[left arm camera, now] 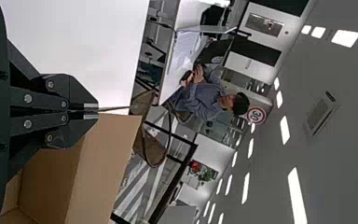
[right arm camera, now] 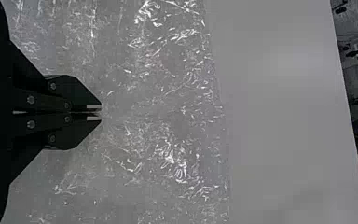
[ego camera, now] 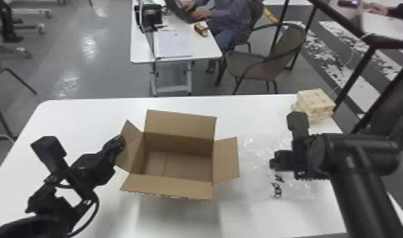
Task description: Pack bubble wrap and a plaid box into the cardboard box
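Jaws together, left gripper (ego camera: pixel 121 141) pinches box flap (ego camera: pixel 131 150), right gripper (ego camera: pixel 274 163) points inward over bubble wrap (ego camera: pixel 252 175), hold unclear

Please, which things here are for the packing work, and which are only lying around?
For the packing:
cardboard box, open, one flap in the left tool
bubble wrap, spread beside it
pale stack at the far corner, perhaps the plaid box

Only around:
papers on the back table
empty chair
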You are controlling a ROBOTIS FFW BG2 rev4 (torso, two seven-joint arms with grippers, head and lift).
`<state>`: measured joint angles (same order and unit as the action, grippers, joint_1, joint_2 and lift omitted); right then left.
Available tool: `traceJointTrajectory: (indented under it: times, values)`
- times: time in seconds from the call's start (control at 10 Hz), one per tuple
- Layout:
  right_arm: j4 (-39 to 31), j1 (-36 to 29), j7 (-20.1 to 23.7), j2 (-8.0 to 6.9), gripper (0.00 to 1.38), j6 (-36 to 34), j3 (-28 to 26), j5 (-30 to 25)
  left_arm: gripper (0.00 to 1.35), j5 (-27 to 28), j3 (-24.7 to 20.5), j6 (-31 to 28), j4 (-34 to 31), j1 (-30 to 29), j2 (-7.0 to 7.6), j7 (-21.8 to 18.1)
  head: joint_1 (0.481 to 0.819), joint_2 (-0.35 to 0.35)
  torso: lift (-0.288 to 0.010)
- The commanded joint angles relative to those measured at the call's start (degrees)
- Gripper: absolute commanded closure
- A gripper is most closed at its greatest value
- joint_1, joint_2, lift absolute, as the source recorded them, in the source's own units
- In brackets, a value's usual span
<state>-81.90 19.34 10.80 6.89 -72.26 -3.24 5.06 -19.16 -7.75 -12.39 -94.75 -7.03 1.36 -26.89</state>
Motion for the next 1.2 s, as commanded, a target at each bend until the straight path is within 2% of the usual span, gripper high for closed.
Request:
traceJointTrajectory:
  times: [0.0, 0.2, 0.5, 0.8, 1.1]
  values:
    - [-2.3, -0.4, 2.6, 1.1, 1.29, -1.0, -0.1, 0.0, 1.19, 0.0, -0.1, -0.1, 0.1, 0.0, 0.05, 0.0, 0.695, -0.062, -0.071]
    - [-8.7, -2.6, 8.7, 3.13, 1.29, -4.2, -2.0, 1.1, 1.19, 0.1, -0.1, -0.1, 0.2, 0.0, -0.13, 0.0, 0.695, -0.059, -0.071]
    - [-18.8, -6.1, 14.9, 4.53, 1.29, -7.6, -5.7, 0.5, 1.19, 0.1, -0.3, 0.2, 0.3, 0.0, -0.39, 0.4, 0.695, -0.068, -0.071]
    - [-26.6, -8.7, 22.1, 4.88, 1.29, -8.4, -8.6, 0.5, 1.19, -0.4, -0.2, 1.2, 1.1, 0.0, -0.48, 1.7, 0.695, -0.071, -0.071]
    - [-29.5, -8.7, 24.2, 4.36, 1.29, -7.0, -9.1, 2.3, 1.19, -2.7, 1.9, 5.1, 1.1, -1.6, -0.57, 8.2, 0.695, -0.055, -0.071]
